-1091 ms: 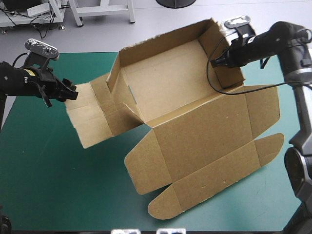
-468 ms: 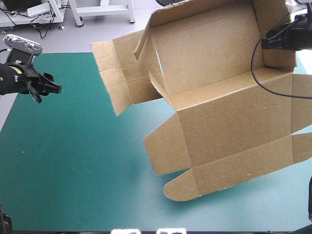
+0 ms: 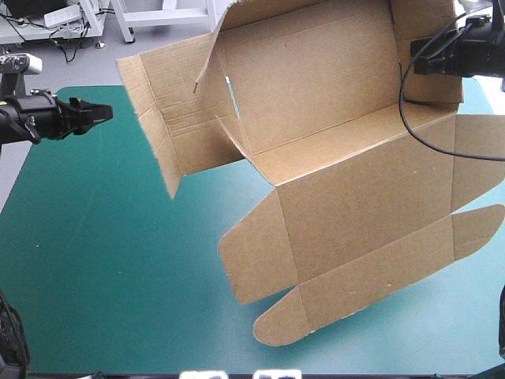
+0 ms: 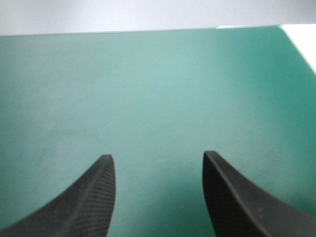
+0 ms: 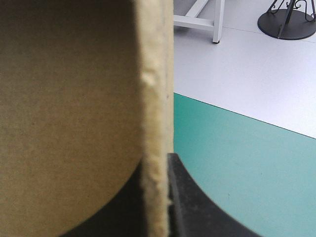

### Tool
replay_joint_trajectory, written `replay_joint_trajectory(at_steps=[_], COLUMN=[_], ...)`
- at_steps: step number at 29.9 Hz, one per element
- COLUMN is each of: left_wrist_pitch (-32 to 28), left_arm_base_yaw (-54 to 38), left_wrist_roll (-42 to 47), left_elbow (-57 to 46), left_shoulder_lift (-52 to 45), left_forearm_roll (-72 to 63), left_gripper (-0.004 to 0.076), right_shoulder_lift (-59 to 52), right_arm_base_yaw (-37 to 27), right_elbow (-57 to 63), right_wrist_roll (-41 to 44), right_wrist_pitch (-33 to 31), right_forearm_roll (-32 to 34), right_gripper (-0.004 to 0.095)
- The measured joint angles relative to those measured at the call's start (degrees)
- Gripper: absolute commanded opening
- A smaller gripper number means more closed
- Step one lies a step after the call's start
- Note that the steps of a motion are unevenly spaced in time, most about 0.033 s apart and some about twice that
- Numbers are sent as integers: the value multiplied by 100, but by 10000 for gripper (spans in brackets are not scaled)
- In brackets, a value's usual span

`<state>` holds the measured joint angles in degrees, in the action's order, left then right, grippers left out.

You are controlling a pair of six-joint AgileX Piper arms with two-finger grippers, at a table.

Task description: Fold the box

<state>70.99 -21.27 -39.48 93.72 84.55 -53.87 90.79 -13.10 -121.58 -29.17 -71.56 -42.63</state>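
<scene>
My right gripper (image 3: 417,66) is clamped on a side wall of the brown box (image 3: 355,197), which tilts up over the teal-green cover (image 3: 95,268). My left gripper (image 3: 101,113) has its fingers apart and holds nothing, well clear of the box.

- The brown cut-board box (image 3: 347,205) hangs above the teal-green worktop's (image 3: 95,260) right half.
- The right arm's jaws grip its far right wall.
- The left arm's jaws hover at the worktop's left edge.
</scene>
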Motion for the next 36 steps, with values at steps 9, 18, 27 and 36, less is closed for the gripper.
replay_joint_trajectory(at_steps=[9, 18, 27, 36], left_wrist_pitch=[-16, -16, 8, 1], left_arm_base_yaw=[318, 1176, 1599, 1599], left_wrist_roll=[-205, -205, -205, -205], left_elbow=[0, 0, 0, 0], left_shoulder_lift=[251, 256, 256, 260], left_forearm_roll=[-1565, -1491, -1657, -1786], left_gripper=[382, 382, 382, 417], right_shoulder_lift=[0, 248, 686, 979], right_arm_base_yaw=[0, 0, 119, 924], right_elbow=[0, 0, 0, 0], right_wrist_roll=[0, -18, 27, 422], right_wrist_pitch=[0, 0, 29, 549], right_forearm_roll=[-172, -722, -725, 127], right_gripper=[-18, -18, -16, -17])
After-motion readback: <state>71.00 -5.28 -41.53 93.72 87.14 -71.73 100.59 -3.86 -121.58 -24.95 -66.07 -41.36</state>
